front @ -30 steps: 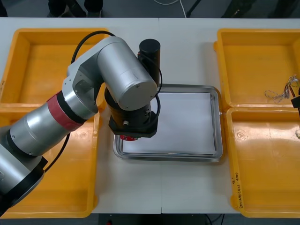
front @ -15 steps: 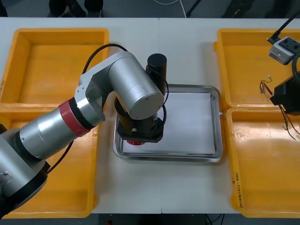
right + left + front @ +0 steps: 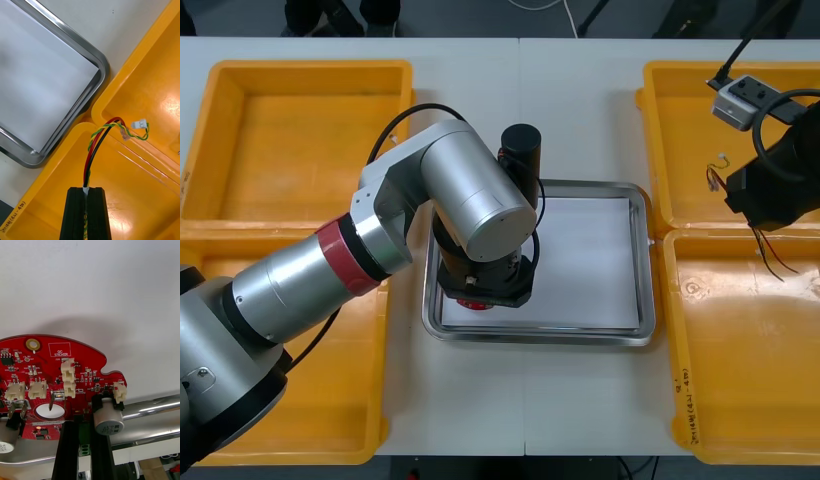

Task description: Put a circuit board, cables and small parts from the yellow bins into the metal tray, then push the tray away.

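My left gripper (image 3: 83,420) is shut on the edge of a round red circuit board (image 3: 56,382), which is low over the white inside of the metal tray (image 3: 150,416). From the front the board (image 3: 471,301) peeks out under the left wrist at the tray's (image 3: 645,260) near left part. My right gripper (image 3: 89,189) is shut on a red and yellow cable (image 3: 98,139) with black strands and a white plug, held above the seam between the two right bins. In the front view the right gripper (image 3: 757,220) hangs there with cable ends (image 3: 770,255) dangling.
Yellow bins flank the tray: far left (image 3: 300,70), near left (image 3: 370,400), far right (image 3: 660,120), near right (image 3: 680,330). The tray's rounded corner (image 3: 101,63) lies close to the right bins. The left arm's bulk covers the tray's left side.
The right arm has come up from the far right bin with the cable and moved toward the tray. The left arm has shifted slightly right and nearer with the board.
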{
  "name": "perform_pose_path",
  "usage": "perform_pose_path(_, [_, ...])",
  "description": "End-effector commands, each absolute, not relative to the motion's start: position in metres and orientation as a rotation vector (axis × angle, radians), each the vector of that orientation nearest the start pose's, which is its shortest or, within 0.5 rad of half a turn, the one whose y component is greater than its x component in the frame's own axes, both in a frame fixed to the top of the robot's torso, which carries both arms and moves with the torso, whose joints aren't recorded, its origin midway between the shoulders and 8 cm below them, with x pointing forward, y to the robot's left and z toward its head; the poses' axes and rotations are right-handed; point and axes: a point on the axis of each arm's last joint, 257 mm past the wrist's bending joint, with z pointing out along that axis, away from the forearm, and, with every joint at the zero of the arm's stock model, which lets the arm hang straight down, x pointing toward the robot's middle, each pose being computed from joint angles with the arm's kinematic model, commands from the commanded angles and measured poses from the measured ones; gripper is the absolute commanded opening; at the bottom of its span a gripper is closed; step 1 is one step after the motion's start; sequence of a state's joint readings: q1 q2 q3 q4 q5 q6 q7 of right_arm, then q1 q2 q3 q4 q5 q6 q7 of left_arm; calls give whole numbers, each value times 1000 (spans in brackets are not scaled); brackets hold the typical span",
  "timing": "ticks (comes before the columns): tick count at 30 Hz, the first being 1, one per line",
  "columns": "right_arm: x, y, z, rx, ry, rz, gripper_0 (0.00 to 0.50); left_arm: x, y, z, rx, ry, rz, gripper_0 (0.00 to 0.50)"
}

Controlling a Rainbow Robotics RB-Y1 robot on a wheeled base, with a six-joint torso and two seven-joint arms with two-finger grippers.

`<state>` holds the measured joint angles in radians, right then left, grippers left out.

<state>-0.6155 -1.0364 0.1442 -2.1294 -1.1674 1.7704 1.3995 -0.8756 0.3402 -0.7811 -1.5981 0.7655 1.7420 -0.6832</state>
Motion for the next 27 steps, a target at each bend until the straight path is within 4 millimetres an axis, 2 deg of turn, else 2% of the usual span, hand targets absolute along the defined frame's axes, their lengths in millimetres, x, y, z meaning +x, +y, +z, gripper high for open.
perform_pose_path(1, [428,-232,-85,-876,2473,4,0,397,6,-276,426,2920,-84,12])
perform_pose_path(5, [430,-226,-87,-896,2478,7,0,396,8,-280,431,2922,-83,121])
perform_pose_path(10, [430,-223,-89,-926,2475,-5,0,394,10,-286,434,2926,-82,303])
perform_pose_path(14, [430,-224,-90,-938,2473,-14,0,393,9,-285,440,2928,-86,365])
perform_pose_path(18, [430,-225,-91,-945,2475,-21,0,395,9,-283,440,2921,-90,381])
perform_pose_path(23, [428,-225,-96,-968,2479,-30,0,406,8,-261,433,2892,-110,382])
perform_pose_path(27, [427,-223,-97,-988,2474,-35,0,412,15,-233,403,2877,-131,415])
